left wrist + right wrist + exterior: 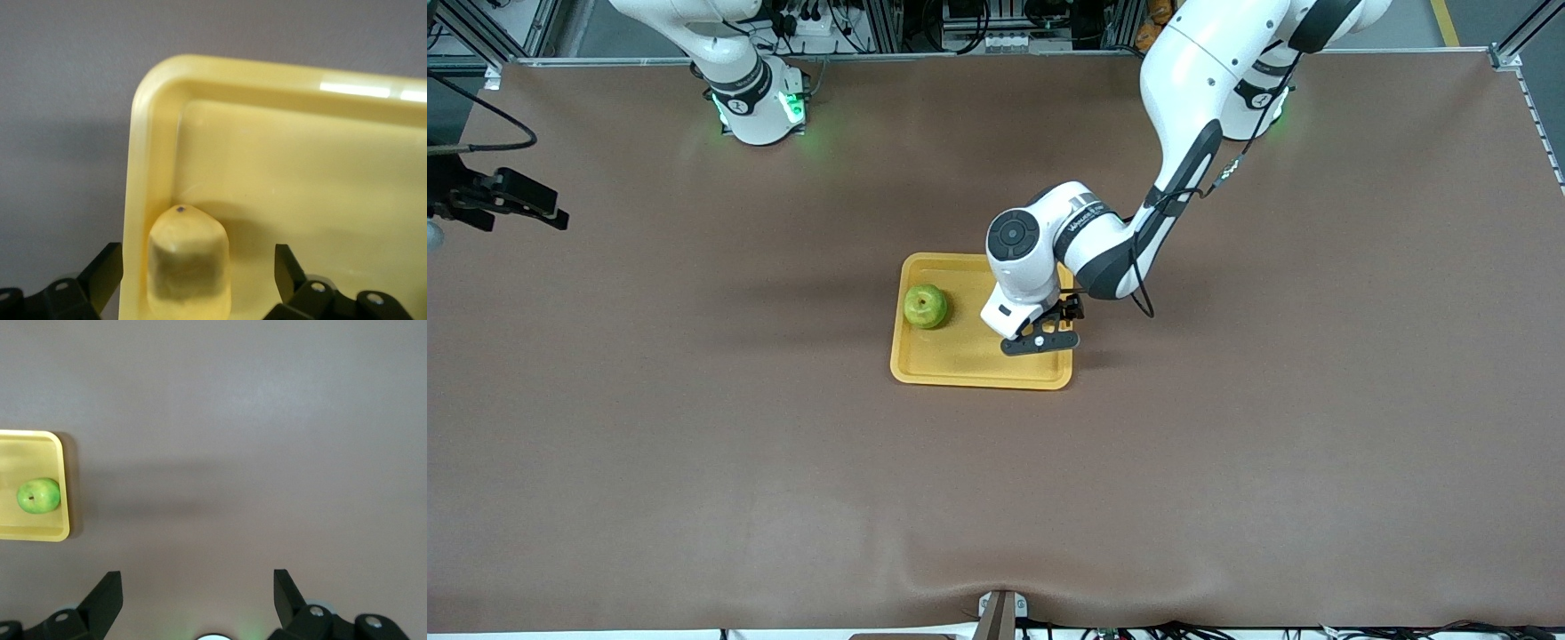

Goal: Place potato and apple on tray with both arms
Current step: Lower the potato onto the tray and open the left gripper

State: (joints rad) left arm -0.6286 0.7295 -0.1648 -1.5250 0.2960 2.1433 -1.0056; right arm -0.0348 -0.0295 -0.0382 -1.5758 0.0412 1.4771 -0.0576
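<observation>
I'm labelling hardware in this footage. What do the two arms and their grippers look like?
Both arms are glossy white with black joint sections. The left arm has a round dark grey cap on its wrist and a thin black cable along the forearm. Green lights glow at each base. The left gripper and right gripper have black, wedge-tipped fingers.

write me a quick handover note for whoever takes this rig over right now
Left gripper: open, low over the tray at the corner toward the left arm's end, fingers apart on either side of the potato, which sits in the tray.
Right gripper: open, holding nothing, waiting over bare table.
Apple: in the tray, toward the right arm's end.
Done: both items placed.
Left: lift the left arm clear.
</observation>
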